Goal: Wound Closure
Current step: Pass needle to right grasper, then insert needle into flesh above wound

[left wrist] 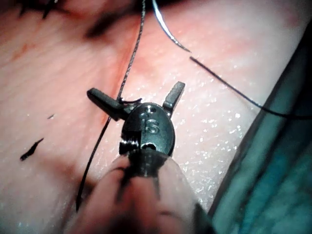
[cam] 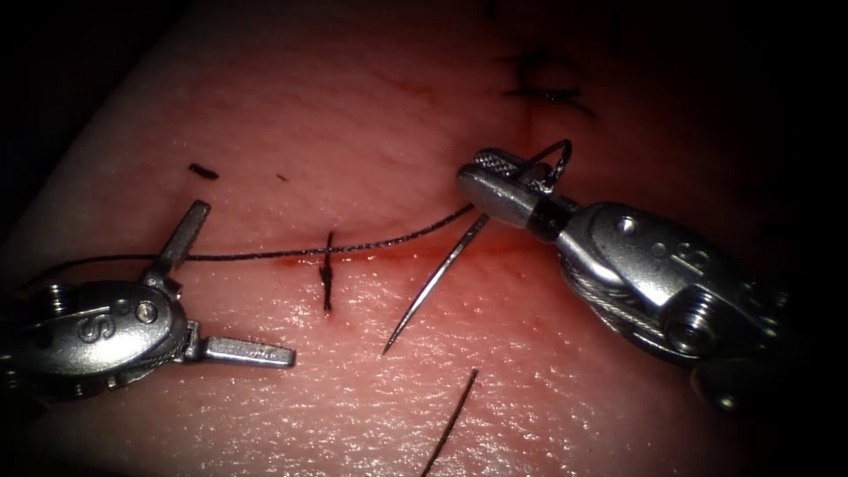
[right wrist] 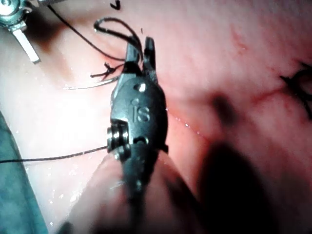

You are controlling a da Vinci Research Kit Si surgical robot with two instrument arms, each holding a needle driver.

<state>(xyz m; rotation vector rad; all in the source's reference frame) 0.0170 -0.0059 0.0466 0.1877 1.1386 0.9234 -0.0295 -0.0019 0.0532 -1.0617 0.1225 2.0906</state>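
Left tool [cam: 231, 291] lying low at the endoscope view's left, jaws spread wide apart and gripping nothing. Right tool [cam: 495, 181] reaching in from the right, wrist bent, jaws clamping down on the needle [cam: 437, 278] near its rear end.

Bare tissue [cam: 291, 106] lay open above the cut [cam: 371, 258]. Between the hands, passage was crossed by slack thread [cam: 265, 254], a knotted stitch [cam: 328, 281] and the needle [cam: 433, 284] slanting down from the right hand [cam: 495, 181].
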